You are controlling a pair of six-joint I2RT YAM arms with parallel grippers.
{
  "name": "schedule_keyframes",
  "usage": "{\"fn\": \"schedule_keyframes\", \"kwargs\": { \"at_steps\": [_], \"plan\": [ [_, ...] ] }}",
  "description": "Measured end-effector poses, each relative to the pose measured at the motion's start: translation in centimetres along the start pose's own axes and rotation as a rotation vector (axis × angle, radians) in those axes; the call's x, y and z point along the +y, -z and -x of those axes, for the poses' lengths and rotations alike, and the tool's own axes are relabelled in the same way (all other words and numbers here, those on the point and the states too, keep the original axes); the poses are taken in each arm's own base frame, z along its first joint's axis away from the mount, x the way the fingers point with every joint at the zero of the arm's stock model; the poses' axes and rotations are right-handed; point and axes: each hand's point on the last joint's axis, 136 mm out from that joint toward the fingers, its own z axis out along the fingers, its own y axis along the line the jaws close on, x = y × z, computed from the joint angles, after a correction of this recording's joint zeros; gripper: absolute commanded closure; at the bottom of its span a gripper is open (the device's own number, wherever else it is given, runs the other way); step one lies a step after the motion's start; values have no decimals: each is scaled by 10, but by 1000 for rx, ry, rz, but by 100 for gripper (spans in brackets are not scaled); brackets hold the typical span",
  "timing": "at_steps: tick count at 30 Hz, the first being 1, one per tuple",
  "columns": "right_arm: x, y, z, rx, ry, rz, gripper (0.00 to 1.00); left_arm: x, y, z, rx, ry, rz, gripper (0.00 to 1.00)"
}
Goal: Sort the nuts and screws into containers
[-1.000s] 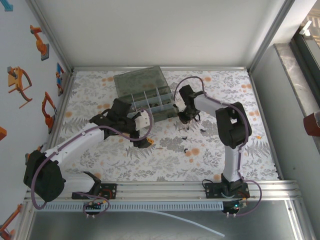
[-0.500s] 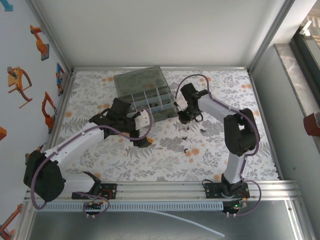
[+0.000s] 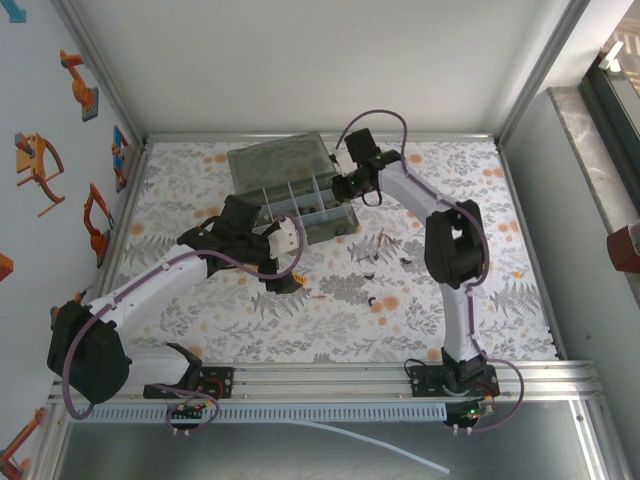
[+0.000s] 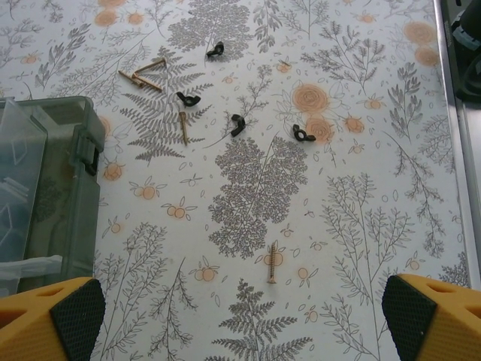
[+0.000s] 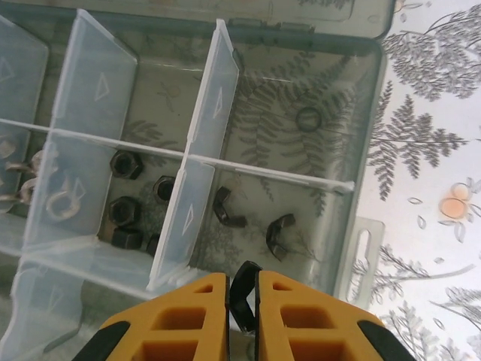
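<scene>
altogether four black nuts (image 4: 237, 125) on table (image 4: 353, 226)

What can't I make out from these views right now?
- Right wrist: black piece clamped in the right pincer, mostly hidden by it; kind unclear.
- Left wrist: organiser box cut off by the left edge; compartments unseen.
- Top external: loose screws and nuts on the table, too small to tell apart.
</scene>
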Motion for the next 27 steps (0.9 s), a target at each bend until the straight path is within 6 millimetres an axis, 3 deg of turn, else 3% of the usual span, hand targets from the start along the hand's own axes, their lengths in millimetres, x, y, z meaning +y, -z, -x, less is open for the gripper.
{"fn": "schedule_keyframes", "kwargs": {
  "at_steps": [3, 7, 12, 15, 18, 21, 27],
  "plan": [
    [-1, -19, -5, 27, -20, 2, 75, 2, 1, -1, 2, 2, 7, 3],
    [1, -21, -5, 27, -41, 2, 65, 2, 2, 0, -1, 1, 12, 3],
    [1, -3, 2, -29, -51, -18, 63, 2, 3, 1, -4, 0, 12, 3],
    [0, 23, -10, -44, -73, -55, 63, 1, 3, 2, -10, 1, 4, 3],
    [-2, 52, -35, -51, -121, -95, 63, -3, 2, 4, -16, 1, -9, 3],
    [-6, 71, -77, -20, -201, -132, 63, -8, -1, 8, -26, -3, -28, 3],
    [-16, 62, -169, 116, -381, -189, 64, -13, -6, 10, -35, 4, -57, 3]
  ]
}}
